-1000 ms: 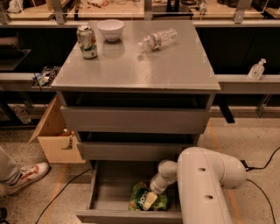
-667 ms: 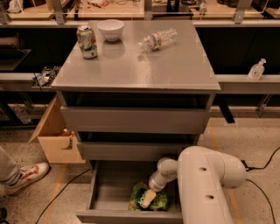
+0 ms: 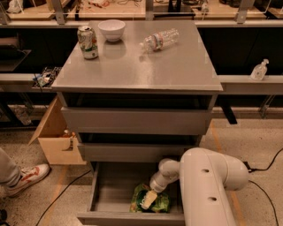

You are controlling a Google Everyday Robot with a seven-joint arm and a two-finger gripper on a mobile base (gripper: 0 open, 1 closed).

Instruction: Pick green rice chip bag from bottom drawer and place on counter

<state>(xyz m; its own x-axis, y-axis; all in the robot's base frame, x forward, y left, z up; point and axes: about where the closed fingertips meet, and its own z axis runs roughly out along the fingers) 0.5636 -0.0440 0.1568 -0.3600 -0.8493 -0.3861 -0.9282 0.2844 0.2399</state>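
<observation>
My tool (image 3: pixel 149 199) is down inside the open bottom drawer (image 3: pixel 106 194), its tip resting on the top of the green rice chip bag (image 3: pixel 162 204). I cannot tell from here whether it is spread, pressed together or pinching the bag. The bag lies crumpled on the drawer floor towards the front right, near the front wall, and the left half of the floor is bare. My arm (image 3: pixel 208 190) bends in from the right and fills the drawer's right side, hiding that wall. I judge this to be the pick itself, at the point of contact, with the bag not yet lifted. The next move calls for a sure hold on the soft, glossy foil. After that comes a straight lift clear of the drawer front and of the two closed drawer fronts (image 3: pixel 135 121) above, then a carry up and over to the tabletop (image 3: pixel 137 70). That grey metal tabletop already carries a green-and-white can (image 3: pixel 88 42) and a white bowl (image 3: pixel 111 30) at the back left, with a clear bottle (image 3: pixel 160 39) lying on its side at the back. The open middle and front look like the place to set the bag. Around the cabinet I see a cardboard box (image 3: pixel 55 141) on the speckled floor to the left and a person's shoe (image 3: pixel 24 176) in front of it. A wooden workbench (image 3: pixel 124 11) runs behind.
</observation>
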